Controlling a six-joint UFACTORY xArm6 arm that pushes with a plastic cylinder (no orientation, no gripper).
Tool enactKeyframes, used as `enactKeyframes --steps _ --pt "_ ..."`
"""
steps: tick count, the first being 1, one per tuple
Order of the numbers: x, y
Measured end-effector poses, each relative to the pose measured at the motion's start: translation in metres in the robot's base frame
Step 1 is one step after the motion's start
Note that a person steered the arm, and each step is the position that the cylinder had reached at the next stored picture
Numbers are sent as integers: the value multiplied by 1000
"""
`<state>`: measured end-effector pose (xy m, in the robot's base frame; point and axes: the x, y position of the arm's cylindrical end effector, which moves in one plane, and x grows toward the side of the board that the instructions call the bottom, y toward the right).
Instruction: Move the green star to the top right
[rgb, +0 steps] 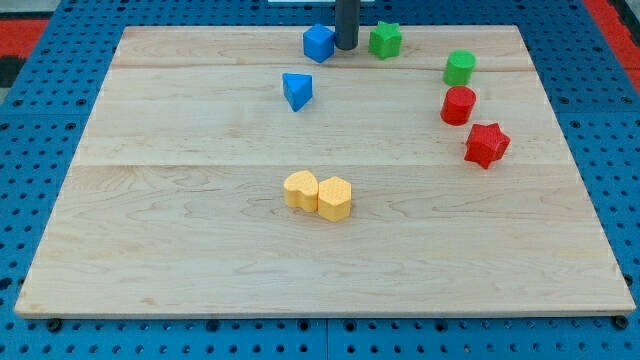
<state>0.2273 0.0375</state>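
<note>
Where my tip (345, 46) rests, blue cube (318, 43) and green star (385, 39) flank it

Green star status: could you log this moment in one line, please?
my tip: left of green star, beside blue cube | star: top edge, not yet top right

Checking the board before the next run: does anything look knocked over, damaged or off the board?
Nothing stands out. All eight blocks sit flat on the wooden board, none over an edge. My tip is between the blue cube and the green star.
</note>
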Motion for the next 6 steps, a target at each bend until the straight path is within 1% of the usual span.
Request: enactKeyframes --steps 4,5,6 --pt "-12 81" --pt "-15 93" --pt "-15 92"
